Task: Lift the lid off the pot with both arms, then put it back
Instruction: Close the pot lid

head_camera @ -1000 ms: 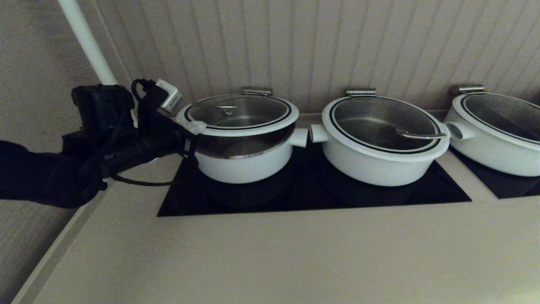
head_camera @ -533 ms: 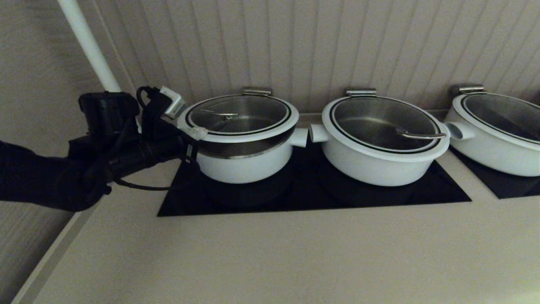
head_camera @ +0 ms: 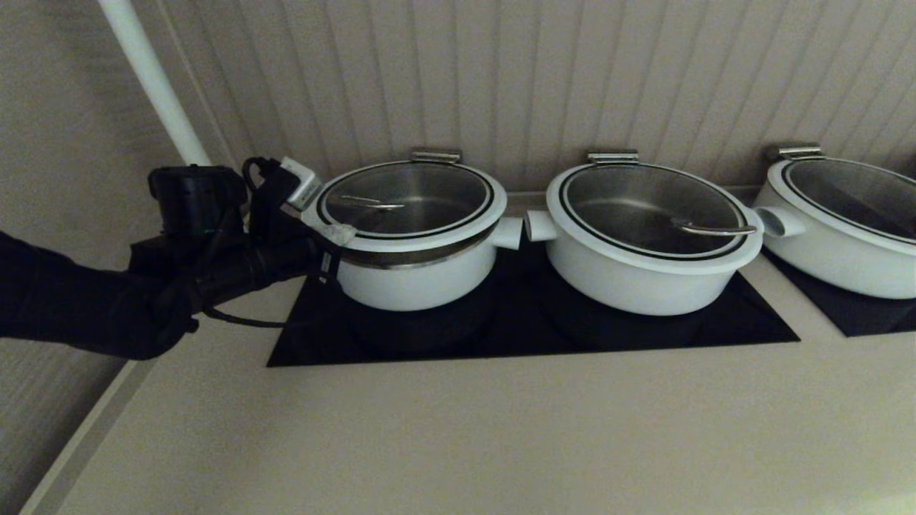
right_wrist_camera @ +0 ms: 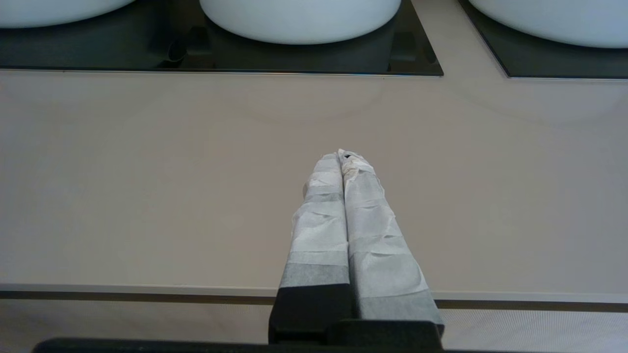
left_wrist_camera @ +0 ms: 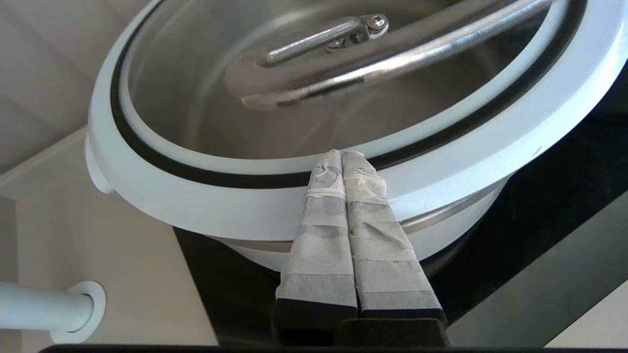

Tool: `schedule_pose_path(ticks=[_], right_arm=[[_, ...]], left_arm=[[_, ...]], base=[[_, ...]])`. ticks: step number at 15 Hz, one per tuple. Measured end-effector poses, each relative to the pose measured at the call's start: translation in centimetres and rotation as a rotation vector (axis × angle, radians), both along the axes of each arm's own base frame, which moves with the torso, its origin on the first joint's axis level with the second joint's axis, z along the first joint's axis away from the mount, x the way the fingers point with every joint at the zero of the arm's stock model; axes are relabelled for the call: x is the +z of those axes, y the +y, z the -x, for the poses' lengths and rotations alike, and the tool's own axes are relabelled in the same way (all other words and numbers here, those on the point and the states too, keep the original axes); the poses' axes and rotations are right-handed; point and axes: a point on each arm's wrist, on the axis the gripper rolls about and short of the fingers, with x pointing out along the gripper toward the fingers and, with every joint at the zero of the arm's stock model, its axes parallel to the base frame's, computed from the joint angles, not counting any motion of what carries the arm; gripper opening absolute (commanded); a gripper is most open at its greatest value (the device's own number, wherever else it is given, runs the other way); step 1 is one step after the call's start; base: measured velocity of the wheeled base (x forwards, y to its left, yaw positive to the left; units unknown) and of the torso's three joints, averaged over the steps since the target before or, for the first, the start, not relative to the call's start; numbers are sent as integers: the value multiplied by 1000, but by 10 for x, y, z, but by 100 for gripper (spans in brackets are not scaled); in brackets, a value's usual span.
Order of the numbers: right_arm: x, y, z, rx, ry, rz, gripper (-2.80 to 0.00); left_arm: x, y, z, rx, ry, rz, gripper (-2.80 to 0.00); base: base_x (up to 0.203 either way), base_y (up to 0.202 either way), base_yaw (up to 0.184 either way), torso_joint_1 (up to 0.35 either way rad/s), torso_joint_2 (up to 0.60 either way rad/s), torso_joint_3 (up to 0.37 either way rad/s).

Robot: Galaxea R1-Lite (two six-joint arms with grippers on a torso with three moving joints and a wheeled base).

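Nearest to me, the right pincer (right_wrist_camera: 342,156) hangs idle over the bare front of the worktop (head_camera: 458,429), its taped fingers pressed together on nothing; it does not show in the head view at all. It stands well apart from the cookware, so the lift is in practice a one-armed job at this moment (the task names both arms).

Further in, the black hob panel (head_camera: 644,329) sits flush in the worktop and carries the pot (head_camera: 415,279) at its left end. The wider pot (head_camera: 644,272) stands just beside it on the right, their stubby handles nearly meeting, so there is little open room on that side. A third pot (head_camera: 844,229) stands far right on a separate panel.

The left pincer (head_camera: 336,230) reaches in from the open left side, where the worktop edge leaves free approach. Its taped fingers (left_wrist_camera: 343,215) are closed flat against each other, and their tips lie across the white rim of the lid (head_camera: 404,197); whether rim material is pinched beneath them cannot be told. The lid sits slightly proud of the pot, with a dark band and the steel lip visible below its rim, tilted up at the left. I judge it to be nearly reseated, not yet flush.

Behind stands the ribbed wall, close to the lid's rear hinge-like bracket (head_camera: 435,154); clearance rearward is slight.
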Motion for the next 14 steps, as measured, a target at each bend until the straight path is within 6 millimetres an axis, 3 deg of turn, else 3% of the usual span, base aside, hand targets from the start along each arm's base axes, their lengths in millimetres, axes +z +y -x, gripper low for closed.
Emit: schedule_pose_path(ticks=[14], right_arm=[[0,0,0,0,0,0,-280]], left_arm=[[-23,-2,-11,0,64,-14,-280]], base=[[0,0,0,0,0,0]])
